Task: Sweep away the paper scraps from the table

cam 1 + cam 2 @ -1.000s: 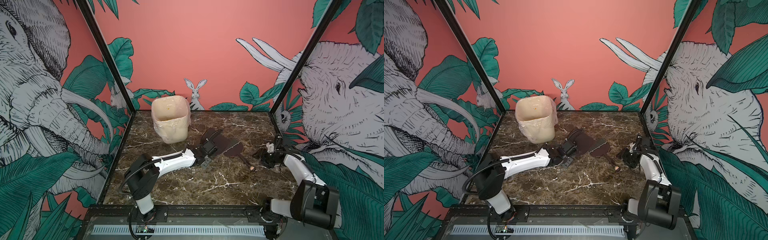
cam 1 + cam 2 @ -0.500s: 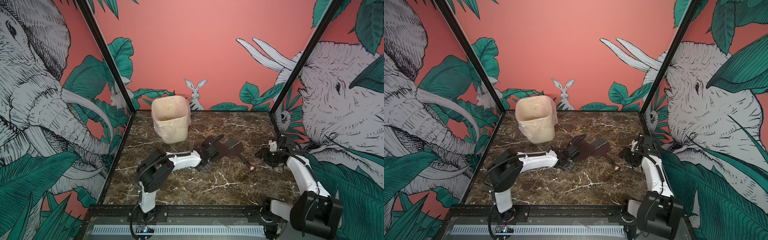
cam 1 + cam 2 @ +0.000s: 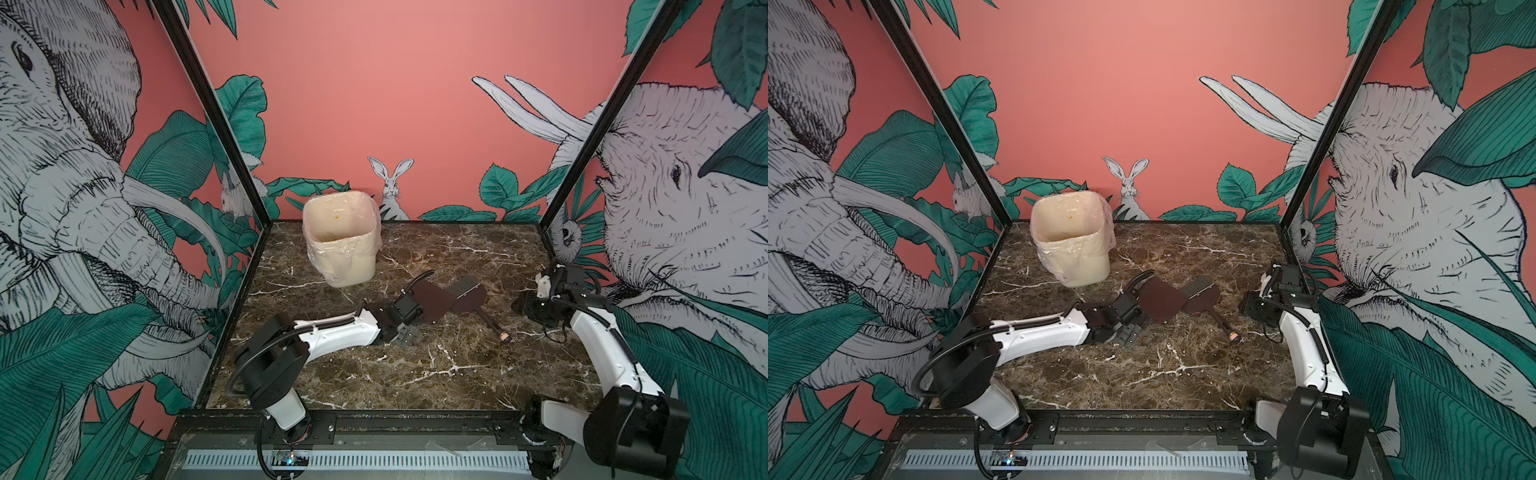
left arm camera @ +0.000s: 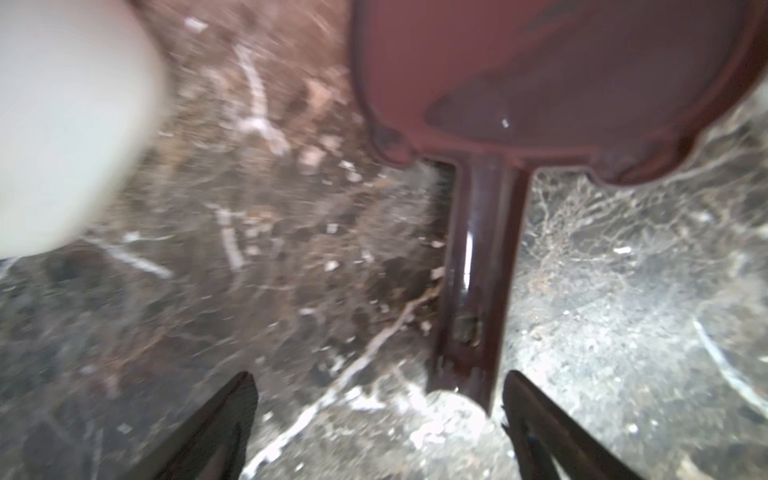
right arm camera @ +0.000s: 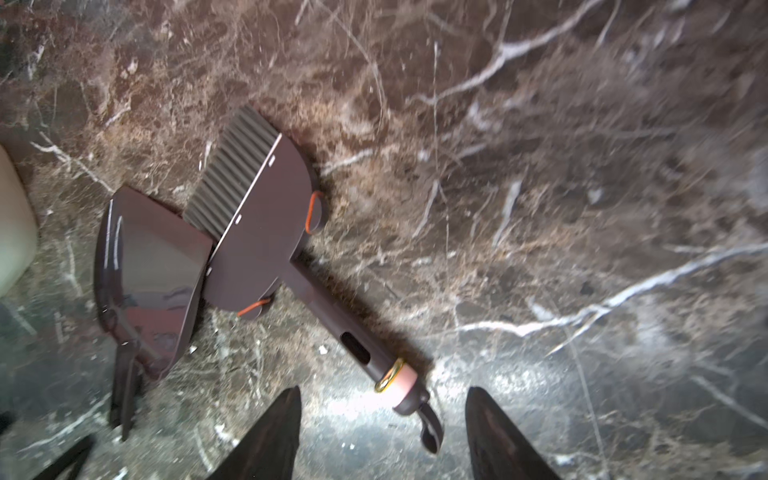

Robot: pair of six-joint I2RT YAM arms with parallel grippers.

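Table (image 3: 415, 374): lower centre, both top views. Paper scraps: cannot tell from marble flecks. Dustpan (image 3: 432, 301) mid-frame, now flat, touching brush (image 3: 467, 293). Left gripper (image 4: 380, 374), clamped on handle (image 4: 478, 270) a second ago, now spread wide. Right gripper (image 5: 383, 392) part-open, empty, unchanged.

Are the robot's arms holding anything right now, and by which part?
Nothing is held. The left end effector stands open astride the dustpan handle; the right end effector is open at the brush handle's tip.
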